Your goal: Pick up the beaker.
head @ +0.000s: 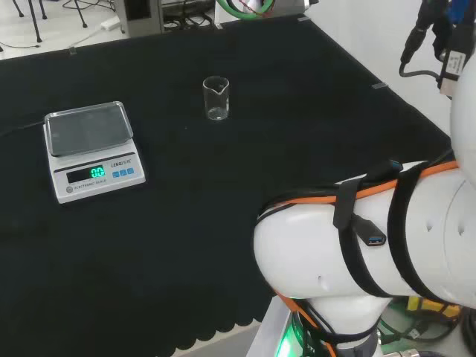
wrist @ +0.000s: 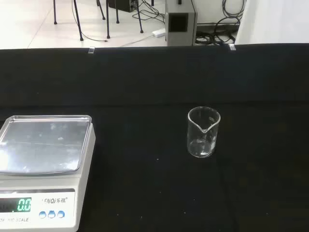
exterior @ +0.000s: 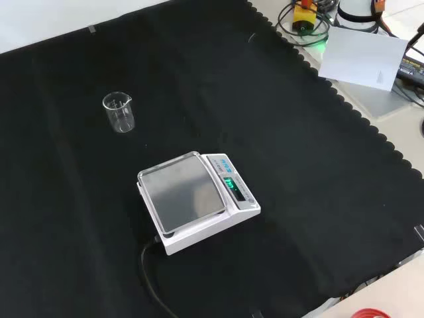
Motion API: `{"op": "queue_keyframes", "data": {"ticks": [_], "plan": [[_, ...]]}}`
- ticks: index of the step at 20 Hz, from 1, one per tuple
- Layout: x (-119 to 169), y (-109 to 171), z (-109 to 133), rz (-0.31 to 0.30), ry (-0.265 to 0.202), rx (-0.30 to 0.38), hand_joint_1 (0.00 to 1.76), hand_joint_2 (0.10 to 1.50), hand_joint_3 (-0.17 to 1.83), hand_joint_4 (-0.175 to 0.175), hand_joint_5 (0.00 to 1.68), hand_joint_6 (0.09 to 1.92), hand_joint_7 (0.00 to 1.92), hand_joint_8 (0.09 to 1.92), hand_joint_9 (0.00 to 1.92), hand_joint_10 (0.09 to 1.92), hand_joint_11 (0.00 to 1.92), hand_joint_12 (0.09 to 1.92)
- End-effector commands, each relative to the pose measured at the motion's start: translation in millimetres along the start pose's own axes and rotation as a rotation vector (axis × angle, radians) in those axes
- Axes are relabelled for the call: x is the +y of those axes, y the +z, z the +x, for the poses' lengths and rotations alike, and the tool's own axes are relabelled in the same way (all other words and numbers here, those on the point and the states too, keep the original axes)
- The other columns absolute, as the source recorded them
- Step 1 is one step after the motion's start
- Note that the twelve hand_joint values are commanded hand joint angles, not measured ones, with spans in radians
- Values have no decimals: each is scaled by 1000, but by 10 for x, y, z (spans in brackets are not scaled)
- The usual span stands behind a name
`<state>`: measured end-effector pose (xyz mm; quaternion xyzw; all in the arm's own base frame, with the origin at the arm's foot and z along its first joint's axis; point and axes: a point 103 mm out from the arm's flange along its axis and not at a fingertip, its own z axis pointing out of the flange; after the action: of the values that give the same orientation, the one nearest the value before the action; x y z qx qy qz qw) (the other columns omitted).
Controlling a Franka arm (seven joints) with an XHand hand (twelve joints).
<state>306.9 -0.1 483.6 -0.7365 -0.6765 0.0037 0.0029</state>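
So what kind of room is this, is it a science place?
Probably yes, a lab workbench. A clear glass beaker stands upright on a black cloth, apart from an electronic weighing scale with a lit display. A white robot arm sits at the bench, and cables lie at its edges.

You are looking at a robotics lab set up for bench chemistry. The surface (exterior: 318,165) is draped in black cloth with a scalloped edge, and on it stand a small electronic scale (exterior: 197,201) with a steel pan and a lit green readout, and a clear glass beaker (exterior: 119,112) with a pouring spout. The white robot arm (head: 372,238) at the right of the head view is wrapped in black straps and orange cabling. Past the cloth's edge in the front view you see coiled cables (exterior: 308,20) and a white sheet (exterior: 364,58); in the wrist view, tripod legs (wrist: 79,19) and loose wires lie on a pale floor.
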Motion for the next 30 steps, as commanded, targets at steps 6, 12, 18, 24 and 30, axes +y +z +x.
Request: {"op": "queue_keyframes", "data": {"ticks": [6, 12, 18, 24, 30], "plan": [[-696, -894, -494, 14, 189, -88, 395, 717, 70, 60, 92, 87, 148, 529, 232, 819, 0, 1402], [-320, -380, -314, 48, 205, -89, 397, 721, 63, 60, 93, 87, 134, 564, 225, 821, 0, 1396], [334, 501, -182, 105, 203, -41, 413, 717, 58, 62, 75, 87, 123, 569, 218, 821, 0, 1399], [814, 1180, -666, 137, 171, 25, 438, 717, 55, 64, 63, 87, 113, 574, 214, 824, 0, 1403], [1161, 1552, -1106, 74, 183, 39, 460, 716, 52, 68, 43, 87, 98, 578, 207, 827, 0, 1412]]}}
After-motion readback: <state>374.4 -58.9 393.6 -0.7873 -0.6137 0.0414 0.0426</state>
